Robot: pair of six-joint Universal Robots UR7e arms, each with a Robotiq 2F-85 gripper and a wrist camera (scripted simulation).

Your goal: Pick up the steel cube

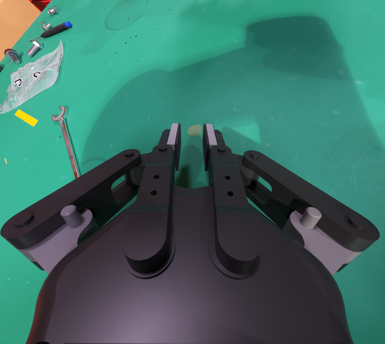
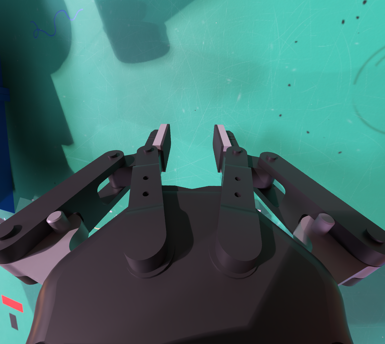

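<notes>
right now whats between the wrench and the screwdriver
In the left wrist view, a crumpled clear plastic bag and a bolt lie between the wrench and screwdriver, on the green mat.

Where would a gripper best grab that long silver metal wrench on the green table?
Mid-shaft, from straight above, closing across its width. The silver metal wrench lies flat on the green table; its shaft is slim and straight, its forked head wider.

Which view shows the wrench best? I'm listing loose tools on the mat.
The left wrist view: the wrench lies on the green mat, left of the left gripper, which hides its lower end. The right wrist view shows none of it.
</notes>
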